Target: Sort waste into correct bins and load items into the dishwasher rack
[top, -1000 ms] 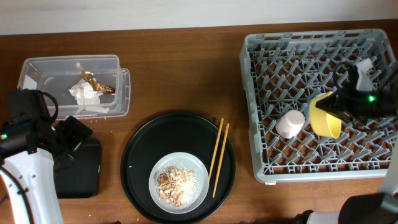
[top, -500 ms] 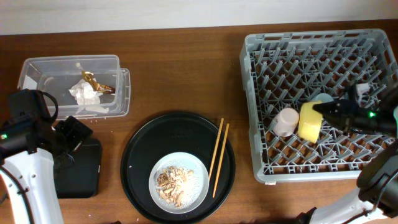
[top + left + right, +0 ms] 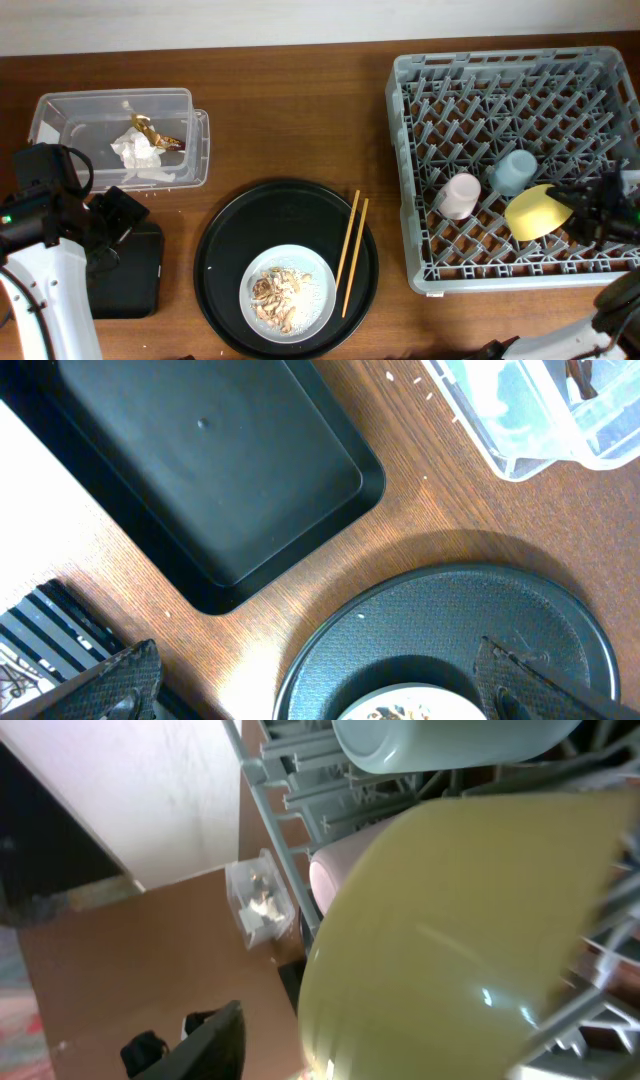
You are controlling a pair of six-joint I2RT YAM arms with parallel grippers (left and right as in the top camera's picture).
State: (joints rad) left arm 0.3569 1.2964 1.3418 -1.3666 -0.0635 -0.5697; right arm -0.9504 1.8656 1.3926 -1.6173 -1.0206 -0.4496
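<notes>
Yellow bowl (image 3: 538,213) has moved down and right since before and now lies tipped in the grey rack (image 3: 500,62), just beside the blue cup (image 3: 513,170). Right gripper (image 3: 592,205) is at its edge; pinching or not, cannot tell. Left gripper (image 3: 315,665) is spread wide by the flat black tray (image 3: 210,470)

You look down on a brown wooden table (image 3: 290,110) with visible grain, evenly lit, with only soft shadows on it. Along the table's far edge runs a strip of plain, pale wall (image 3: 300,20); nearer than that strip, the tabletop fills your whole view.
</notes>
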